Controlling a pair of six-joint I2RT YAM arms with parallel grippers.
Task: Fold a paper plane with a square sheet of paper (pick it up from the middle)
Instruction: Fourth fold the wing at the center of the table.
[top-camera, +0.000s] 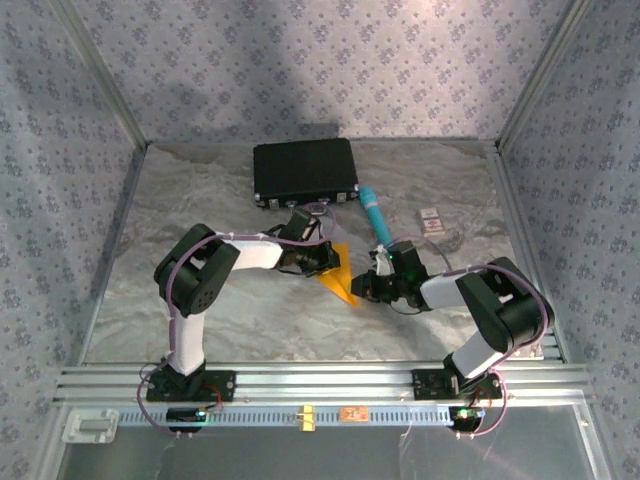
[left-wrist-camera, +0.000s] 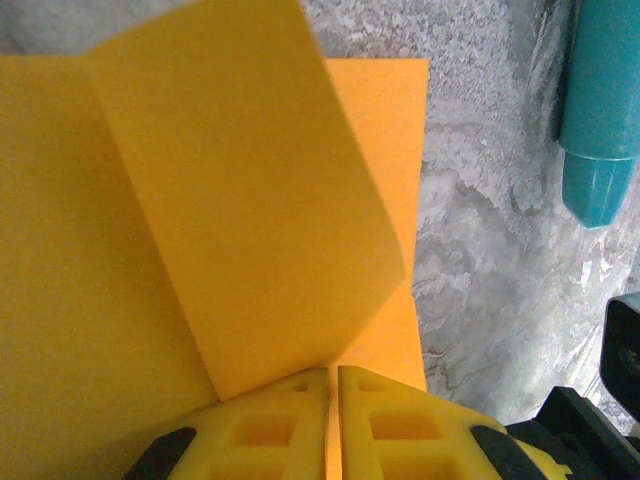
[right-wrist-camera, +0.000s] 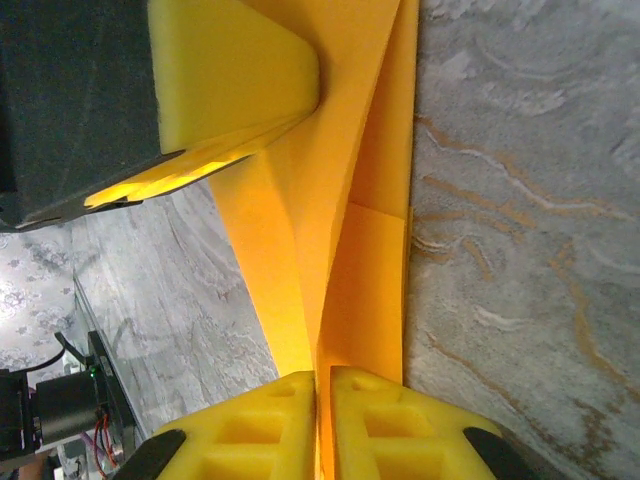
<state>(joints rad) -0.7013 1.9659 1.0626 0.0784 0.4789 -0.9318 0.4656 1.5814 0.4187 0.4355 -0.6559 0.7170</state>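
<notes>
Near the middle of the marbled grey desk (top-camera: 200, 200), the thin orange-yellow sheet of paper (top-camera: 341, 275), partly folded, was pinched by the left pincer (left-wrist-camera: 332, 372) and right pincer (right-wrist-camera: 323, 375), both nearly closed on it. A clean crease would likely need its edges matched before pressing.

I have my left arm (top-camera: 195, 285) and right arm (top-camera: 500, 310) bent in from the near edge of the table (top-camera: 200, 320) toward its middle, wrists low and facing each other. My left gripper (top-camera: 325, 262) clamps the folded paper (left-wrist-camera: 250, 200), jaws nearly closed. My right gripper (top-camera: 362, 288), just beside it, pinches the same paper, fingertips (right-wrist-camera: 285, 395) nearly touching
</notes>
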